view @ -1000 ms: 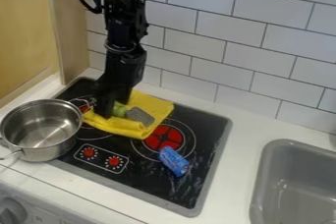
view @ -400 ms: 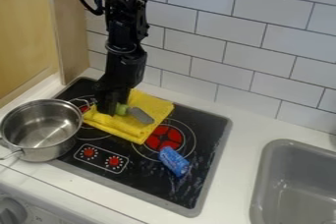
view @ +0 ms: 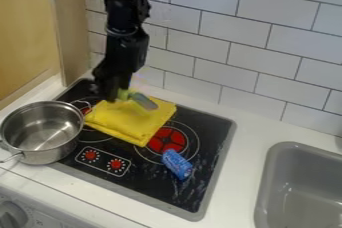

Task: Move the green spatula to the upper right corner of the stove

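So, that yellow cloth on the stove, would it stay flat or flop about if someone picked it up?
The yellow cloth looks soft and folded, so it would probably droop and perhaps unfold if lifted by one edge. Pushed sideways, it might bunch up, though the smooth-looking stove under it could let it slide.

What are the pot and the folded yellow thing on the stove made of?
The saucepan looks like polished stainless steel: its silvery wall carries bright reflections, inside and out. The folded yellow cloth seems to be soft, matte fabric, judging by its rounded folds and lack of shine, though cotton or microfibre I can't tell.
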Motion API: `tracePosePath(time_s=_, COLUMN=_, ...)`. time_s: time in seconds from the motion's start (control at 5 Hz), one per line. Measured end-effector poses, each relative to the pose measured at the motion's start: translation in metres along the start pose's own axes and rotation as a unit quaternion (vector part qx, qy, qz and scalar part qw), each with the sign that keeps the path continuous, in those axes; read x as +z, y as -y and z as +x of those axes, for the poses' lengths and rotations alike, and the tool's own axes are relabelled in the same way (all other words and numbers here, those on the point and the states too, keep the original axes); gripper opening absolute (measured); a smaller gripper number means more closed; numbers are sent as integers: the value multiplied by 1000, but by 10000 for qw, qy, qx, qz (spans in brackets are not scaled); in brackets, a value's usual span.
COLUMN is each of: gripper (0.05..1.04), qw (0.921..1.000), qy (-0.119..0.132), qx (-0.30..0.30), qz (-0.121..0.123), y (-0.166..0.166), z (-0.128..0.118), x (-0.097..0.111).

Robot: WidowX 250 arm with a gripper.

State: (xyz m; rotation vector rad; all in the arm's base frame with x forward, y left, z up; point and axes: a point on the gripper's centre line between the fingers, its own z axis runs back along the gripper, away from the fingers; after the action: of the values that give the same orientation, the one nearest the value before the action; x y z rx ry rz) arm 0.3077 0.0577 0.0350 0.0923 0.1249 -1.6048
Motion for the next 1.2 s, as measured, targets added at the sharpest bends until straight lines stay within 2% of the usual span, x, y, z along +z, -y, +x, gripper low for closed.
tracePosePath(time_s=0.4, gripper=401, qw=9996, qy=37, qx=-20, qz=266, y=13, z=7, x=28)
tracePosePath(time_s=0.6, gripper=401, qw=9990, qy=112, qx=-252, qz=347, y=11, z=28, x=34)
tracePosePath(time_s=1.0, gripper=401, qw=9953, qy=228, qx=-851, qz=392, y=-4, z=76, x=36)
tracePosePath(time_s=1.2, gripper=401, qw=9936, qy=227, qx=-1070, qz=280, y=-15, z=94, x=24)
